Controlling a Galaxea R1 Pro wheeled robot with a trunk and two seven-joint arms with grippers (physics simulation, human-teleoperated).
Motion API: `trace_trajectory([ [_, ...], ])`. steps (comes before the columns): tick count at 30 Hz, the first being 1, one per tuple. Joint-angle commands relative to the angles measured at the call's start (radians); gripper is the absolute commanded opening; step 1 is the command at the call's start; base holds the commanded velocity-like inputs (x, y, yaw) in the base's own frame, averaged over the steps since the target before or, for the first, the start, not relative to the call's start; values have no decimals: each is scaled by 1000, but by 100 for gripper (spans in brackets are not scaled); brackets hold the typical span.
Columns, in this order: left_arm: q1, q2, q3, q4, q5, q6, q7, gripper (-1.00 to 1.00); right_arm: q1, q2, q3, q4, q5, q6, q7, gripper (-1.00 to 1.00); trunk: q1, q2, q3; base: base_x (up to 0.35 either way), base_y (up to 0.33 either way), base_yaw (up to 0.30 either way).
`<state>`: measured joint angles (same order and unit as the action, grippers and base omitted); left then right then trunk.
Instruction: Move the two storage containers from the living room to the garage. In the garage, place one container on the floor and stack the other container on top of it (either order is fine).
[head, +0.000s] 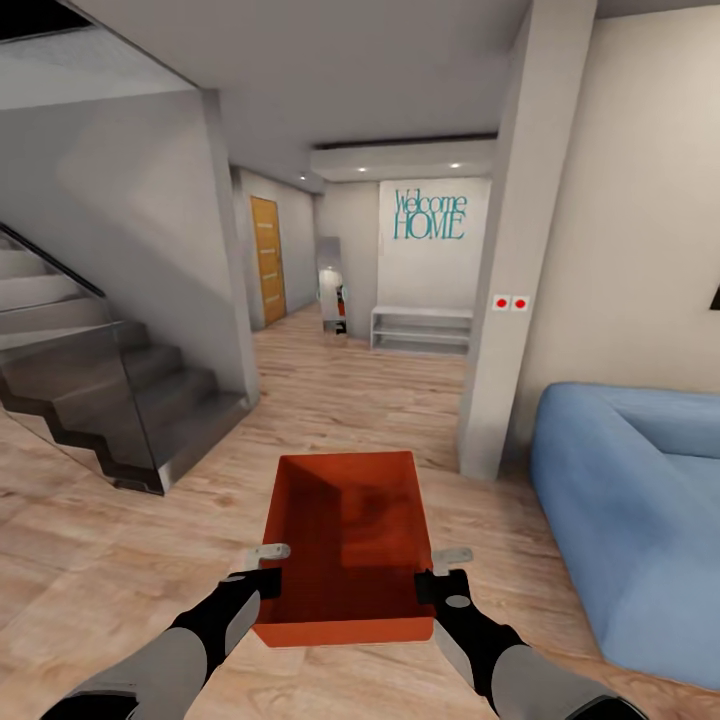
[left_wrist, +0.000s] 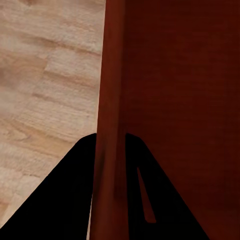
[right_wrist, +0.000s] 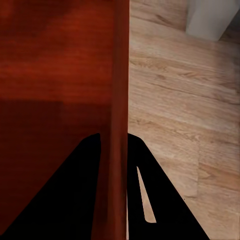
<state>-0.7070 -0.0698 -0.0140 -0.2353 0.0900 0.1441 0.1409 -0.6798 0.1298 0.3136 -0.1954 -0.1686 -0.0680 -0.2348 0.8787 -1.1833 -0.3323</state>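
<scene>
One red-orange storage container (head: 345, 540) is held level above the pale wood plank floor (head: 330, 400), gripped on both long sides near its close end. Against the container's left wall the left tool (head: 268, 568) is clamped, and its wrist view shows a dark finger on each side of that thin wall (left_wrist: 111, 100), one inside the bin and one outside. Against the container's right wall the right tool (head: 445, 572) is clamped the same way, the wall (right_wrist: 119, 100) passing between its two dark fingers. The bin's open top faces up and its inside looks bare. Beyond the container's far end the plank floor runs to a low white shelf unit (head: 421, 330) under teal "Welcome HOME" lettering (head: 430, 214), with an orange wooden door (head: 267, 258) farther off to the left of that. Left of the container a grey staircase (head: 110, 380) rises; right of it stand a white pillar (head: 505, 250) and a blue sofa (head: 630, 500).
</scene>
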Motion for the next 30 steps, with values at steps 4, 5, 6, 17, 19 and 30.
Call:
trace_trajectory([
  [4,0,1,25,-6,-12,-77,9,-100,-1,-13,-45,4,-83,-8,-5,-100,1,-1,-1,322,0,0],
  [5,0,2,25,-6,-12,-77,9,-100,-1,-12,-45,4,-83,-8,-6,-100,1,-1,-1,322,0,0],
  [6,0,2,25,-6,-12,-77,9,-100,-1,-12,-45,4,-84,-9,-6,-100,1,-1,-1,322,0,0],
  [17,0,2,26,-4,-10,-77,9,-100,-1,-10,-45,4,-83,-12,-6,-100,1,-1,-1,322,0,0],
  [19,0,2,26,-4,-10,-77,9,-100,-1,-10,-45,4,-83,-12,-7,-100,1,-1,-1,322,0,0],
  [30,0,2,25,-4,-9,-77,9,-100,-1,-10,-44,4,-83,-13,-8,-100,1,-1,-1,322,0,0],
])
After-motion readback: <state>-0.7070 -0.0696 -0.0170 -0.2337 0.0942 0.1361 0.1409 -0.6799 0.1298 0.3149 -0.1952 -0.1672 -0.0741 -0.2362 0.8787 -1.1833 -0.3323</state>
